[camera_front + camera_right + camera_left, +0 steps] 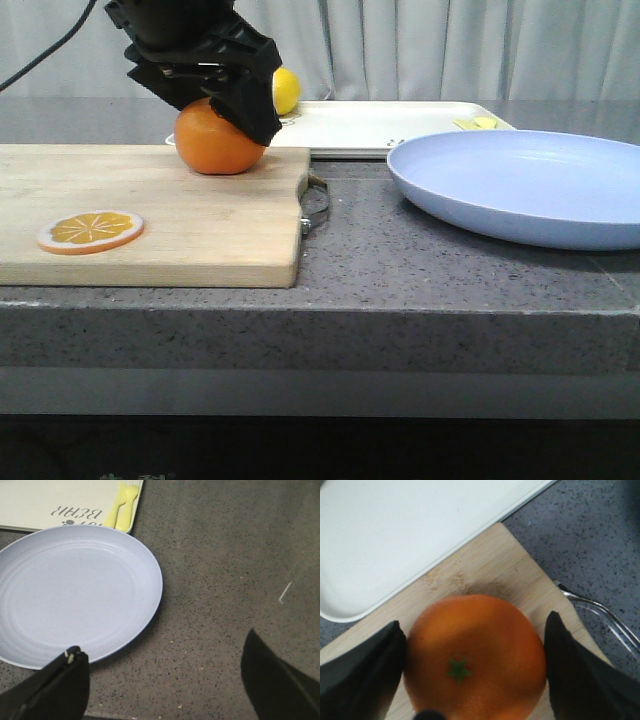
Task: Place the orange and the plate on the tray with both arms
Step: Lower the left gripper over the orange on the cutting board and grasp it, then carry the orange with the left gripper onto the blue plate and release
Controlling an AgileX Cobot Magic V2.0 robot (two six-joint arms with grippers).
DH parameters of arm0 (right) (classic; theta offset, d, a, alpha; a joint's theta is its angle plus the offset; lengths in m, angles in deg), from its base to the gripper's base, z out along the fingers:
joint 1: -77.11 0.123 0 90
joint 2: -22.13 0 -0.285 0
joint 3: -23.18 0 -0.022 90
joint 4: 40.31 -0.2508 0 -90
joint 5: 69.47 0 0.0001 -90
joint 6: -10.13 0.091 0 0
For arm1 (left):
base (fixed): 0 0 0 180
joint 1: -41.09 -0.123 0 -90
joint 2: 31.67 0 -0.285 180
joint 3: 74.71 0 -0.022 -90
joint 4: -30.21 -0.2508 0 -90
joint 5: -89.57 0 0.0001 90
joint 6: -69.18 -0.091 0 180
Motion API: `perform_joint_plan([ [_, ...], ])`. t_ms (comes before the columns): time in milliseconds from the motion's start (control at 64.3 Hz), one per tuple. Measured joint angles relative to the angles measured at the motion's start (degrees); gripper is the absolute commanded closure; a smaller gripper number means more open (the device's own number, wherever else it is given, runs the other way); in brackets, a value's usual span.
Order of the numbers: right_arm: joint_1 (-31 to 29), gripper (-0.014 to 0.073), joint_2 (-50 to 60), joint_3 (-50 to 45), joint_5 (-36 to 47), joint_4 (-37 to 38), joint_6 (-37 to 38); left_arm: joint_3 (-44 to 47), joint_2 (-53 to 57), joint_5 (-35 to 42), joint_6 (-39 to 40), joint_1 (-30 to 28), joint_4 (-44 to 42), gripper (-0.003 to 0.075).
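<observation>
We see our black left gripper (472, 675) with its jaws set against both sides of the round bright-orange fruit (217, 138) on the wooden cutting board (150, 215). Beyond those jaws lies the cream-white rectangular tray (390, 125). Our right gripper (170, 680) hangs with jaws apart, the pale lavender-blue round plate (75, 595) on the bench (225, 580) just ahead.

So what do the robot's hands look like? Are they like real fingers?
Not really. The left gripper is a chunky black block with angular, ridged plates, and a dark cable runs off from it at the upper left of the front view. Up close, its fingers are ridged black wedges tapering to points. The right gripper has the same black wedges, one with a small pale mark at its tip.
</observation>
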Motion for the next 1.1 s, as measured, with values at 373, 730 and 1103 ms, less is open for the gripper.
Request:
perform_joint_plan([
  [373, 0.0, -0.0029, 0.0, 0.0, 0.0, 0.0, 0.0, 0.1, -0.5, -2.4, 0.0, 0.0, 0.2, 0.0115],
  [730, 0.0, -0.0029, 0.0, 0.0, 0.0, 0.0, 0.0, 0.1, -2.0, -2.3, 0.3, 0.0, 1.0, 0.012],
  [1103, 0.0, -0.0029, 0.0, 0.0, 0.0, 0.0, 0.0, -0.4, -2.3, -1.5, 0.3, 0.0, 2.5, 0.0267],
])
